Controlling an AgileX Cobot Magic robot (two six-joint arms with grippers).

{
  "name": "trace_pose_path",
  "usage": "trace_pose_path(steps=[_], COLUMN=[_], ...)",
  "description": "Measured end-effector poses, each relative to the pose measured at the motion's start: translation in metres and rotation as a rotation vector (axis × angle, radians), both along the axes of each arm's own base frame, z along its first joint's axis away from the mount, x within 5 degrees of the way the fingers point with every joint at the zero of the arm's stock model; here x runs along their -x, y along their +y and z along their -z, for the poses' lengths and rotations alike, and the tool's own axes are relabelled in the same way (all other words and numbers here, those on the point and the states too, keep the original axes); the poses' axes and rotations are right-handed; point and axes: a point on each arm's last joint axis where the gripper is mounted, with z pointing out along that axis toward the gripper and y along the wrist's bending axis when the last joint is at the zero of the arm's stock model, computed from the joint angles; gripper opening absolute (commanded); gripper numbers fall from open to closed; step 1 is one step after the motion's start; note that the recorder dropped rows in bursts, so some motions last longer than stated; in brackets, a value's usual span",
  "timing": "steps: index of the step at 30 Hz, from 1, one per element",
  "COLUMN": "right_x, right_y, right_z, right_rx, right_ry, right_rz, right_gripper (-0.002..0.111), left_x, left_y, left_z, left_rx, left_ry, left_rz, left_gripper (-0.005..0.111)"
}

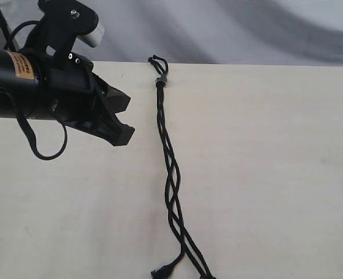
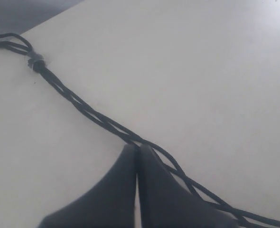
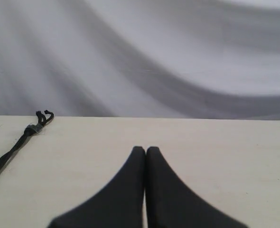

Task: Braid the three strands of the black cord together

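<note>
**A:** What did we make of the black cord?

**B:** We saw thin, matte, woven string lying flat on the pale, smooth counter. In the exterior view its long axis ran from the far edge toward the near one.

**A:** And its ends?

**B:** At the far end we noted tiny loops above a greyish band. Below that the three strands crossed in loose, open twists, then parted into frayed tips nearest us.

**A:** The tools?

**B:** We found the matte black left tool pressed together, beside the cord and apart from it. The right tool had its wedge-shaped fingers together too, facing draped grey cloth.
</note>
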Motion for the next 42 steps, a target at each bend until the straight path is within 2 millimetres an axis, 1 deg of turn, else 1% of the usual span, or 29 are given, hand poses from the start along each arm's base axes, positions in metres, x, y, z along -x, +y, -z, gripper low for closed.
trace_pose_path(steps=[23,25,27,29,30,31,32,33,34,35,36,37,39,40,42], right_x=[0.000,0.000,0.000,0.000,0.000,0.000,0.000,0.000,0.000,0.000,0.000,0.000,0.000,0.000,0.000], right_y=[0.000,0.000,0.000,0.000,0.000,0.000,0.000,0.000,0.000,0.000,0.000,0.000,0.000,0.000,0.000], right_z=[0.002,0.002,0.002,0.002,0.002,0.002,0.002,0.002,0.002,0.002,0.002,0.002,0.002,0.002,0.002], right_rx=[0.004,0.005,0.005,0.005,0.005,0.005,0.005,0.005,0.005,0.005,0.005,0.005,0.005,0.005,0.005], right_ry=[0.019,0.021,0.021,0.021,0.021,0.021,0.021,0.021,0.021,0.021,0.021,0.021,0.021,0.021,0.021], right_rz=[-0.001,-0.001,-0.001,-0.001,-0.001,-0.001,-0.001,-0.001,-0.001,-0.001,-0.001,-0.001,-0.001,-0.001,-0.001], right_gripper=[0.000,0.000,0.000,0.000,0.000,0.000,0.000,0.000,0.000,0.000,0.000,0.000,0.000,0.000,0.000], left_x=[0.000,0.002,0.008,0.015,0.024,0.028,0.037,0.043,0.053,0.060,0.073,0.081,0.105,0.114,0.127], left_y=[0.000,0.001,0.007,0.015,0.027,0.034,0.052,0.061,0.079,0.089,0.103,0.109,0.124,0.129,0.137], left_z=[0.000,0.002,0.007,0.010,0.013,0.013,0.018,0.022,0.029,0.033,0.044,0.049,0.061,0.061,0.054], left_rx=[0.000,0.001,-0.024,-0.023,0.023,0.056,0.150,0.198,0.278,0.307,0.337,0.348,0.381,0.410,0.448], left_ry=[0.000,-0.007,-0.057,-0.138,-0.238,-0.282,-0.375,-0.415,-0.473,-0.504,-0.555,-0.579,-0.663,-0.708,-0.781], left_rz=[0.000,-0.002,0.010,0.008,-0.035,-0.068,-0.170,-0.232,-0.355,-0.412,-0.490,-0.515,-0.548,-0.555,-0.573], left_gripper=[0.000,0.000,0.000,0.000,0.000,0.000,0.000,0.000,0.000,0.000,0.000,0.000,0.000,0.000,0.000])
